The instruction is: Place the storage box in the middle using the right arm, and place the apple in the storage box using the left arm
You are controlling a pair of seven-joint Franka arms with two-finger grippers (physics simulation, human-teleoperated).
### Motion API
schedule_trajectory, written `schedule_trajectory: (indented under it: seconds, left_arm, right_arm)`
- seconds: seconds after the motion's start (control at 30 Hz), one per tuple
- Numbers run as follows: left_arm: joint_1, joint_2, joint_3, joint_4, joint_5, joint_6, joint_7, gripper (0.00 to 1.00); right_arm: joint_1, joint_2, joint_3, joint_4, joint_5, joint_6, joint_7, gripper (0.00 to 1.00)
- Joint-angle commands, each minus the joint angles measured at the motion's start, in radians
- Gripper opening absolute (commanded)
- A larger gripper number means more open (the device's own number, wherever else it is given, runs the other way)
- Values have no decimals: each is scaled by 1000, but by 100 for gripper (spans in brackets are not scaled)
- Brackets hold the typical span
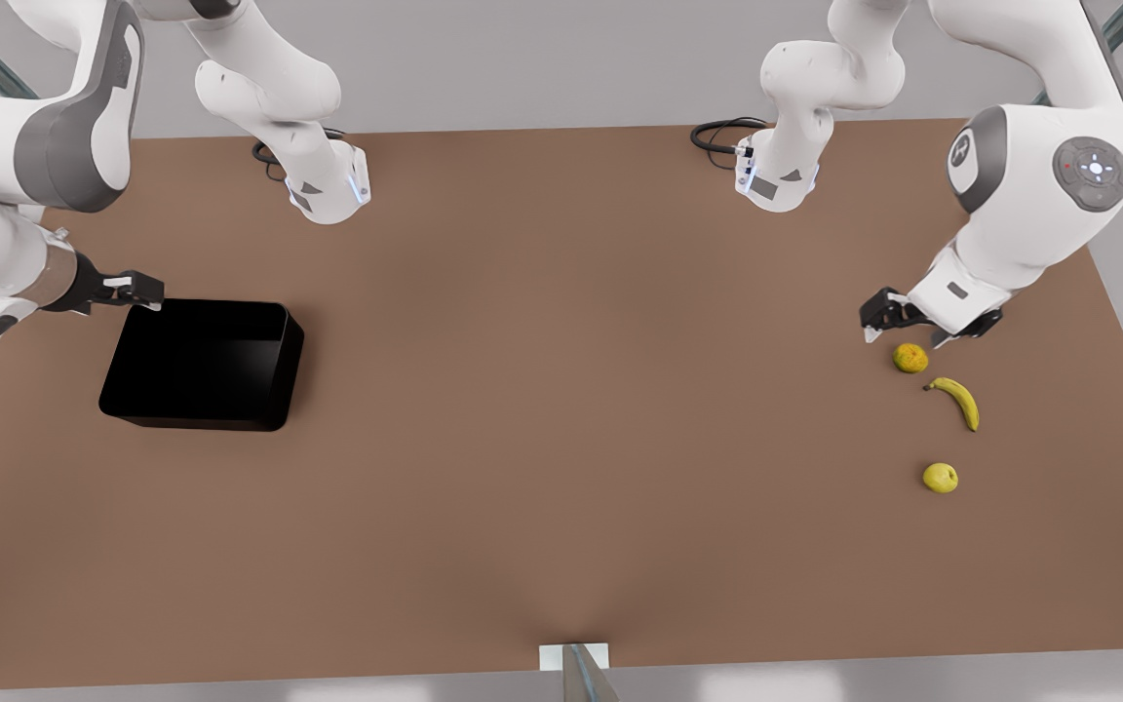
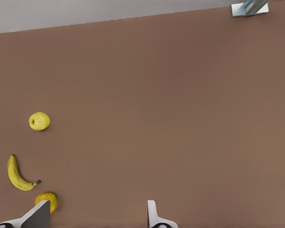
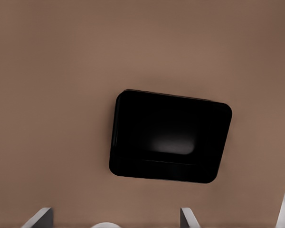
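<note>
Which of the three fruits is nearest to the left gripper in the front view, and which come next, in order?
From the left gripper, at the front view's right:
1. The orange fruit, just beside the gripper.
2. The banana, a little farther toward the table's near edge.
3. The apple, farthest, closest to the near edge.

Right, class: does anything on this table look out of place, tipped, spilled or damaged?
Nothing stands out. The storage box sits upright and empty near the right gripper, on the front view's left. The apple, banana and orange fruit lie apart and intact on the table by the open left gripper.
</note>
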State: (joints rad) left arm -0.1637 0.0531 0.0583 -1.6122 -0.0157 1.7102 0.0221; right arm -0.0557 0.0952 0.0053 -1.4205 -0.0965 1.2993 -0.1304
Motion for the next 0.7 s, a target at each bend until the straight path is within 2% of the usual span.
schedule_trajectory:
  seconds: [0.0,0.1,0.13,0.17,0.2,0.27,0.3,0.37,0.43,0.53,0.67]
  left_arm:
    - [-7,1,0,2,0,-3,-5,100]
    - [-7,19,51,-5,-55,-52,-140,99]
    - [-7,36,89,-8,-98,-53,-246,98]
    - [-5,53,159,-77,-182,-23,-382,100]
    - [-4,74,195,-106,-248,40,-445,100]
    - [1,145,258,-166,-458,155,-637,100]
    - [1,172,287,-212,-584,223,-654,100]
    - [13,298,342,-202,-884,223,-654,100]
    - [113,413,342,-163,-1122,198,-653,100]
    - [206,537,342,-91,-1279,69,-642,100]
    - [320,711,318,51,-1383,60,-657,100]
  right_arm:
    - [-1,0,-1,0,1,0,0,100]
    - [-42,28,-5,-18,-5,34,0,100]
    - [-73,29,-8,-67,-8,77,-9,100]
    - [-124,21,-28,-195,-11,178,-18,100]
    - [-141,18,-68,-274,-12,245,-21,100]
    - [-165,-8,-113,-497,-9,500,-81,100]
    - [-184,-11,-116,-558,-8,577,-83,100]
    - [-185,-9,-149,-652,-6,676,-83,100]
    - [-185,-11,-177,-729,-6,770,-83,100]
    - [-187,5,-223,-761,-6,815,-83,100]
    - [-191,97,-301,-761,-6,880,-110,100]
